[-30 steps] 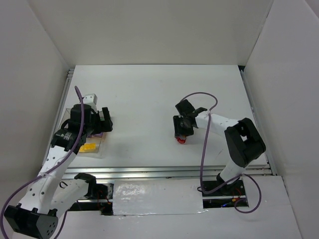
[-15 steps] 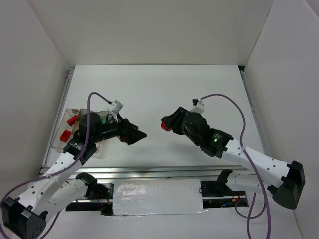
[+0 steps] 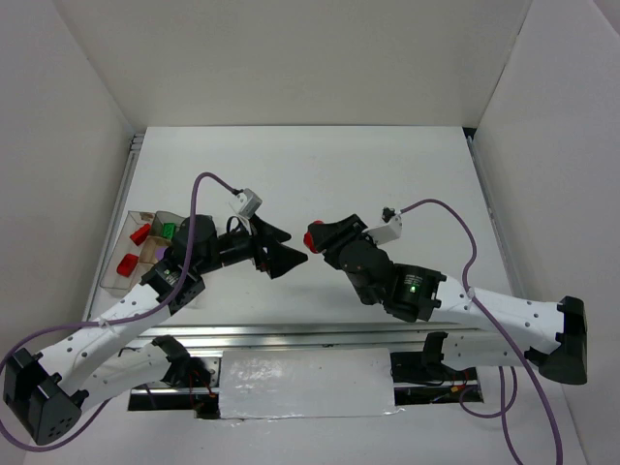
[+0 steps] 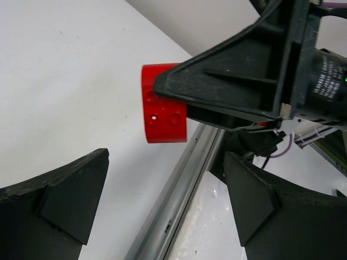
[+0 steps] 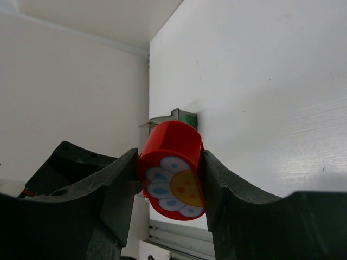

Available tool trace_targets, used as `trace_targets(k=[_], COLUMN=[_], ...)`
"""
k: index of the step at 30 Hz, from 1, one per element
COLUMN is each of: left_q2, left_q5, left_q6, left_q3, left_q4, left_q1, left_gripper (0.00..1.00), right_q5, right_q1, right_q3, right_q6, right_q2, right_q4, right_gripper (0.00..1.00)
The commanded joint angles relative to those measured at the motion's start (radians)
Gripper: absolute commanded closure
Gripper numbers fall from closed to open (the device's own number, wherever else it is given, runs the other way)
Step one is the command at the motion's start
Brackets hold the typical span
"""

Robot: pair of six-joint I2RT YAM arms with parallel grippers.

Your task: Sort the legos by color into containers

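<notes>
A: Where is the red round plastic lego with a flower print (image 5: 172,168)?
B: Pinched between the right jaws, in the air over the middle of the white bench (image 3: 387,165). The left jaws are spread wide, facing it and just apart from it.
A: How should this step go?
B: It looks like a handover: ease the left jaws around the free red sides, close them, then let the right jaws release.
A: Room to move?
B: The clear tray cluster (image 3: 116,250), holding red bricks (image 3: 127,263), sits at the bench's left edge, and the way there looks open. The metal rail (image 3: 320,334) runs close below both arms
</notes>
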Motion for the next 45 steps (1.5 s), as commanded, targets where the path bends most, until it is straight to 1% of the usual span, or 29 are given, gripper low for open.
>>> trace_targets(k=[1, 7, 10, 13, 15, 16, 18, 20, 21, 22, 23, 24, 25, 26, 27, 29, 30, 31, 32, 33, 34, 35, 36, 37, 39, 41, 42, 44, 45], left_q2=[-0.007, -0.002, 0.021, 0.030, 0.030, 0.035, 0.039, 0.050, 0.061, 0.064, 0.064, 0.061, 0.058, 0.047, 0.041, 0.033, 0.036, 0.048, 0.062, 0.103, 0.128, 0.174, 0.189, 0.202, 0.196, 0.176, 0.176, 0.188, 0.194], left_q5=[-0.050, -0.018, 0.016, 0.019, 0.039, 0.045, 0.053, 0.035, 0.018, -0.013, -0.090, -0.134, -0.178, -0.223, -0.319, -0.466, -0.695, -0.828, -0.957, -1.070, -1.228, -1.264, -1.289, -1.304, -1.306, -1.228, -1.190, -1.140, -1.119], left_q6=[0.047, 0.043, 0.044, 0.050, 0.049, 0.047, 0.047, 0.052, 0.055, 0.063, 0.066, 0.070, 0.084, 0.092, 0.102, 0.113, 0.100, 0.048, 0.003, -0.043, -0.143, -0.175, -0.201, -0.200, -0.145, 0.016, 0.129, 0.206, 0.287], left_q3=[0.032, 0.047, 0.064, 0.064, 0.061, 0.061, 0.064, 0.071, 0.094, 0.108, 0.127, 0.134, 0.139, 0.144, 0.145, 0.154, 0.162, 0.173, 0.209, 0.235, 0.260, 0.315, 0.338, 0.351, 0.337, 0.289, 0.279, 0.275, 0.279], left_q4=[0.033, 0.072, 0.069, 0.062, 0.072, 0.076, 0.078, 0.053, 0.006, -0.023, -0.051, -0.077, -0.132, -0.157, -0.180, -0.293, -0.336, -0.386, -0.528, -0.618, -0.710, -0.867, -0.923, -0.950, -0.883, -0.771, -0.684, -0.642, -0.619], left_q1=[-0.005, -0.005, -0.005, -0.007, -0.005, -0.007, -0.005, -0.005, -0.005, -0.005, -0.007, -0.005, -0.004, -0.002, 0.004, 0.004, 0.004, 0.010, 0.021, 0.045, 0.129, 0.189, 0.326, 0.391, 0.523, 0.587, 0.626, 0.648, 0.656], left_gripper=[0.01, 0.01, 0.05, 0.13, 0.26, 0.37, 0.49, 0.67, 0.87, 0.99, 1.00, 1.00, 1.00, 1.00, 1.00, 1.00, 1.00, 1.00, 1.00, 1.00, 1.00, 1.00, 1.00, 1.00, 1.00, 1.00, 1.00, 1.00, 1.00], right_q5=[0.110, 0.084, 0.068, 0.061, 0.066, 0.061, 0.052, 0.026, 0.012, 0.005, -0.005, -0.011, -0.011, -0.006, -0.005, 0.018, 0.032, 0.049, 0.076, 0.084, 0.084, 0.084, 0.084, 0.084, 0.075, 0.060, 0.045, 0.023, 0.005], right_q1=[0.029, 0.057, 0.069, 0.080, 0.085, 0.085, 0.086, 0.085, 0.086, 0.085, 0.080, 0.071, 0.065, 0.056, 0.031, 0.000, -0.016, -0.045, -0.061, -0.078, -0.114, -0.125, -0.136, -0.147, -0.165, -0.176, -0.173, -0.176, -0.176], right_q3=[0.036, 0.053, 0.044, 0.056, 0.067, 0.068, 0.070, 0.073, 0.074, 0.068, 0.058, 0.041, 0.001, -0.017, -0.047, -0.065, -0.086, -0.102, -0.117, -0.152, -0.174, -0.194, -0.234, -0.254, -0.307, -0.332, -0.349, -0.369, -0.374], right_q6=[0.035, 0.004, -0.028, -0.054, -0.057, -0.068, -0.077, -0.108, -0.115, -0.120, -0.129, -0.138, -0.134, -0.125, -0.123, -0.117, -0.117, -0.123, -0.134, -0.138, -0.151, -0.179, -0.195, -0.207, -0.238, -0.253, -0.261, -0.278, -0.292], right_q2=[-0.004, 0.039, 0.042, 0.052, 0.063, 0.069, 0.077, 0.085, 0.089, 0.088, 0.076, 0.060, 0.043, 0.004, -0.018, -0.084, -0.110, -0.133, -0.185, -0.213, -0.240, -0.298, -0.329, -0.354, -0.421, -0.463, -0.472, -0.487, -0.489], right_q4=[0.048, 0.110, 0.169, 0.184, 0.186, 0.201, 0.213, 0.248, 0.253, 0.256, 0.267, 0.302, 0.310, 0.312, 0.304, 0.260, 0.217, 0.191, 0.169, 0.136, 0.128, 0.121, 0.123, 0.126, 0.146, 0.158, 0.158, 0.176, 0.178], right_gripper=[1.00, 1.00, 1.00, 1.00, 1.00, 1.00, 1.00, 1.00, 1.00, 0.97, 0.88, 0.47, 0.23, 0.06, 0.00, 0.00, 0.00, 0.00, 0.00, 0.00, 0.00, 0.00, 0.00, 0.00, 0.01, 0.00, 0.01, 0.00, 0.00])
